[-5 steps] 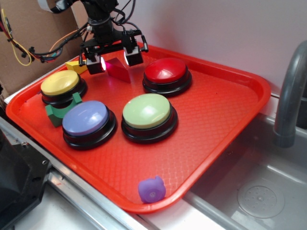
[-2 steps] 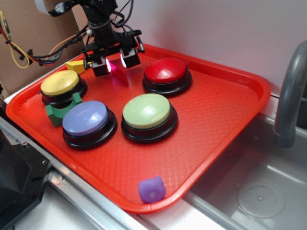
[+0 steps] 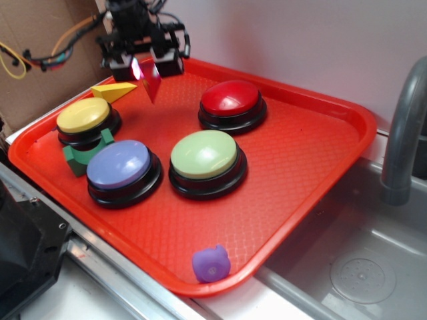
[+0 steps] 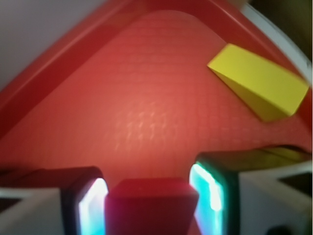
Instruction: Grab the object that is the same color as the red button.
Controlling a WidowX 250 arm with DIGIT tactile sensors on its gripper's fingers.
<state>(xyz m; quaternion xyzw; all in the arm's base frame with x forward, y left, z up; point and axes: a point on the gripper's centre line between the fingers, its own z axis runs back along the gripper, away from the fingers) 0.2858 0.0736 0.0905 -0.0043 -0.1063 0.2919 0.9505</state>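
The red wedge block (image 3: 151, 81) hangs above the tray's far left corner, pinched between the lit fingers of my gripper (image 3: 145, 69). In the wrist view the same red block (image 4: 151, 205) fills the gap between the two glowing pads (image 4: 94, 208), and the gripper (image 4: 152, 205) is shut on it. The red button (image 3: 231, 101), a glossy dark-red dome on a black base, sits on the tray to the right of the gripper, apart from it.
The big red tray (image 3: 313, 153) carries a yellow wedge (image 3: 113, 91) just below-left of the gripper, yellow (image 3: 85, 117), blue-purple (image 3: 121, 168) and green (image 3: 204, 157) buttons, a green arch block (image 3: 81, 157) and a purple toy (image 3: 211, 263). A sink and faucet (image 3: 400, 133) lie right.
The gripper closed on the red block and lifted it up and leftward off the tray. The yellow wedge, earlier partly hidden behind the gripper, now shows fully.
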